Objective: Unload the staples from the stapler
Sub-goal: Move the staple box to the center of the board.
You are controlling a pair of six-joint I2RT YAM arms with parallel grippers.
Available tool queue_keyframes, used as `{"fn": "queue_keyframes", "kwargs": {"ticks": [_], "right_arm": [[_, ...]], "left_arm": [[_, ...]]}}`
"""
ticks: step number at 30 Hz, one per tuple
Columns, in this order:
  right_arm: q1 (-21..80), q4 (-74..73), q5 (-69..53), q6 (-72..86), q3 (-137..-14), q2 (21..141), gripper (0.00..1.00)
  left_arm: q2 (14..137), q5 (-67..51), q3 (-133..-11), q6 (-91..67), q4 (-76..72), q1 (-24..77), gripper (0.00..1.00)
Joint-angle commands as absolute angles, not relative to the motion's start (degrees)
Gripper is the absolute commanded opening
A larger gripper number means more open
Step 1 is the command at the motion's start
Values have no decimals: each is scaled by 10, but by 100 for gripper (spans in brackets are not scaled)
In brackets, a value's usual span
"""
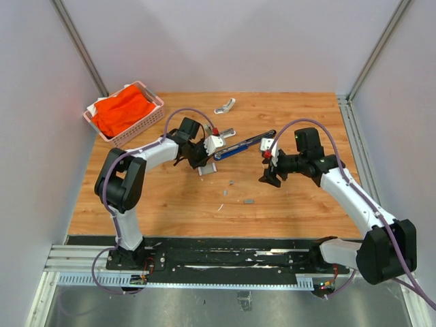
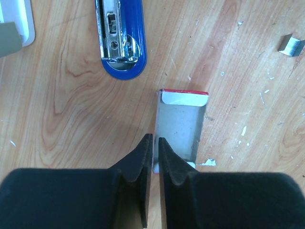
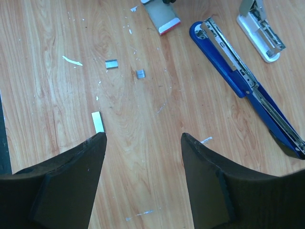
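The blue stapler [image 1: 238, 146] lies open on the wooden table, its metal magazine showing [image 3: 238, 71]; its rounded blue end [image 2: 122, 52] is just beyond my left gripper. A short silvery strip of staples [image 3: 97, 121] lies loose on the wood by my right gripper's left fingertip, also seen from above [image 1: 248, 201]. Smaller staple bits [image 3: 111, 63] [image 2: 290, 45] are scattered nearby. My left gripper [image 2: 156, 139] [image 1: 201, 158] is shut, its slit in line with the left wall of a small red-edged box [image 2: 182, 124]; whether it pinches that wall is unclear. My right gripper [image 3: 143, 136] [image 1: 271, 176] hangs open over bare wood.
A white stapler-like tool [image 3: 262, 31] [image 1: 225, 133] lies beside the blue stapler. Another white piece [image 1: 225, 105] sits near the table's back edge. A pink basket with orange cloth [image 1: 126, 112] stands at the back left corner. White walls enclose the table.
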State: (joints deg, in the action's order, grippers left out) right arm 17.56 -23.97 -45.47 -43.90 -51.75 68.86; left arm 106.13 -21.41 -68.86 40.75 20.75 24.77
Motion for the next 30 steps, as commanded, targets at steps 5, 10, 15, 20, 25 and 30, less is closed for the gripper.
{"fn": "queue_keyframes", "kwargs": {"ticks": [5, 10, 15, 20, 25, 30], "right_arm": [[222, -247, -431, -452, -542, 734, 65], [257, -248, -400, -473, -558, 771, 65], [278, -238, -381, -480, -602, 833, 63], [294, -227, -366, -481, -666, 911, 57], [331, -220, -320, -481, -717, 988, 49], [361, -216, -279, -475, -744, 1043, 42]], "left_arm": [[1064, -187, -706, 404, 204, 253, 40], [1036, -175, -707, 391, 199, 252, 55], [957, -170, -704, 361, 209, 252, 67], [838, -158, -643, 349, 215, 232, 89], [709, -174, -522, 324, 194, 159, 98], [617, -170, -409, 328, 166, 110, 98]]}}
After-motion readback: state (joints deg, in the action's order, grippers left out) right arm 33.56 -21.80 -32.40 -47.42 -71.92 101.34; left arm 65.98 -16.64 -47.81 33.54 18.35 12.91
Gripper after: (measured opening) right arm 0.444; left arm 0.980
